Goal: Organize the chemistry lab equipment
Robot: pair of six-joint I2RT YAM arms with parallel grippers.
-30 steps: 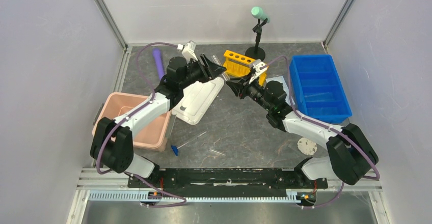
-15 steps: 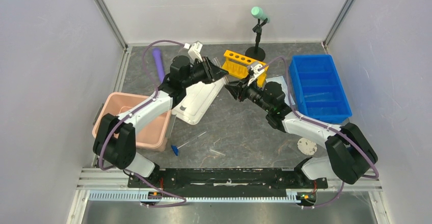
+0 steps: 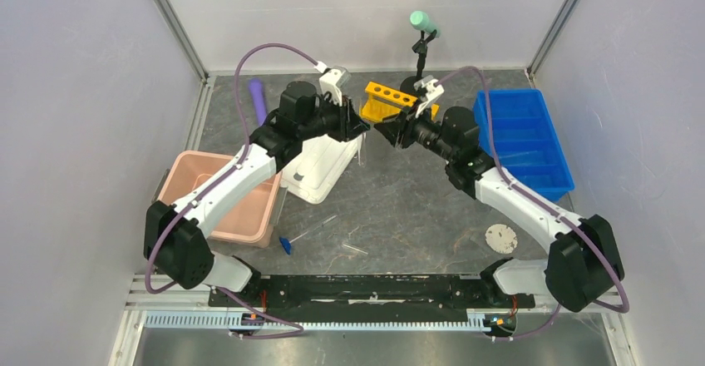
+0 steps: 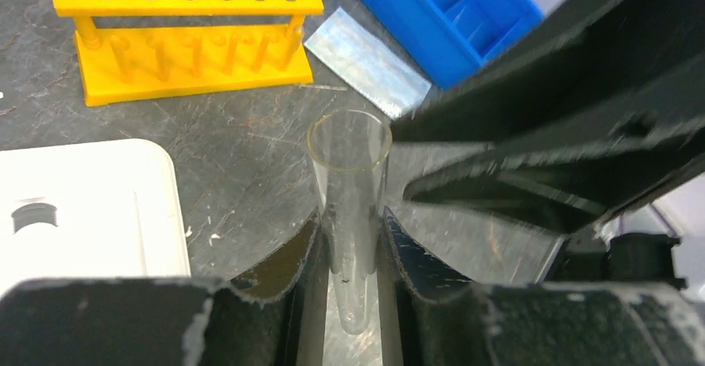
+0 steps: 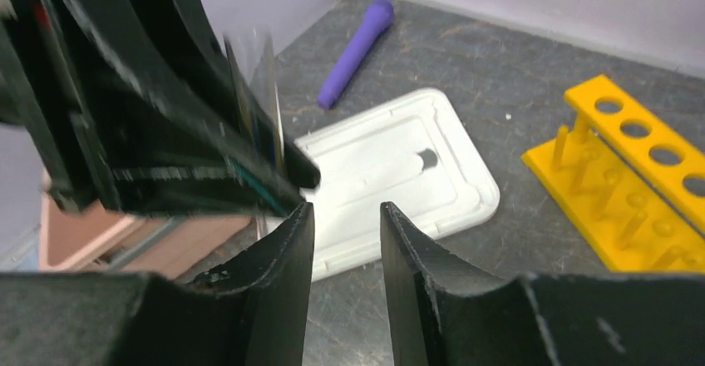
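Observation:
My left gripper [image 3: 356, 123] is shut on a thin clear tube [image 4: 349, 166], held open end forward above the table, near the yellow tube rack [image 3: 388, 102]. In the left wrist view the fingers [image 4: 303, 249] pinch the tube near its rounded bottom. My right gripper [image 3: 387, 131] is open and empty, facing the left gripper at close range. A blue-capped tube [image 3: 288, 244] and another clear tube [image 3: 354, 249] lie at the front. The round dish with a white disc [image 3: 500, 238] lies front right. The pale blue mask [image 4: 366, 60] lies between the rack and the blue bin.
A blue divided bin [image 3: 520, 141] stands at the right and a pink bin [image 3: 223, 200] at the left. A white tray [image 3: 320, 166] lies under the left arm. The purple cylinder [image 3: 258, 100] and the black stand with a mint top [image 3: 421, 46] are at the back.
The right arm rose a little. The left gripper closed on the tube. The right gripper opened wider.

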